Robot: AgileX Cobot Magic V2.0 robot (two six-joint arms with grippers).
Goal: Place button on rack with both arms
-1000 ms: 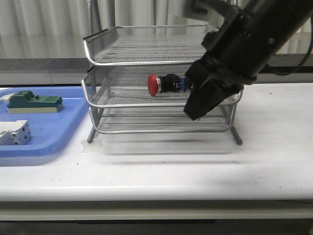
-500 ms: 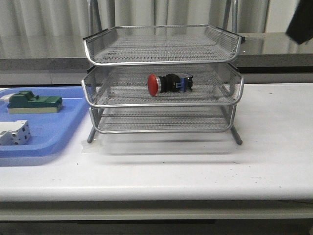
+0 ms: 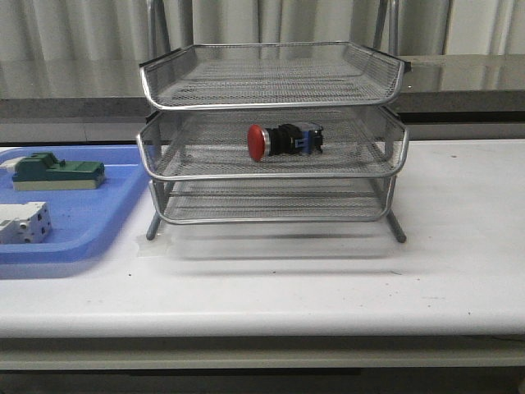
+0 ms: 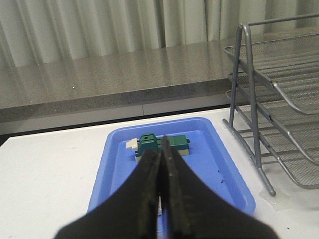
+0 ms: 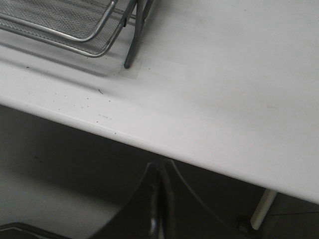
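Right arm gone from the front view since a second ago, when its bulky black body covered the rack's right side; half a second ago only a dark corner showed top right, now nothing, and the button has not shifted. Right black gripper [image 5: 158, 199] has its two fingers pressed together, clenched on nothing, hanging off the near edge of the white table [image 5: 239, 84] with only a rack leg and a mesh corner in its view. Left black gripper [image 4: 160, 194] also closed tight and empty, sitting above the flat blue plastic tray [image 4: 219, 164] at the left, with the green block [image 4: 162, 145] just beyond its tips. The small push-button with red mushroom head, black body and blue rear end [image 3: 285, 140] lies on its side on the middle tier of the silver wire-mesh three-tier rack [image 3: 271, 82], roughly mid-tray, red head pointing left, well inside the rim. Task looks done. Risks from here, as a guess: the button's body is round, so any knock on the rack's thin legs or frame could roll it across the mesh toward the rim; a left arm swinging right could clip the rack's upright posts; a closed gripper dropping low could scrape the blue tray and disturb the green block or the white terminal block [image 3: 23, 222].
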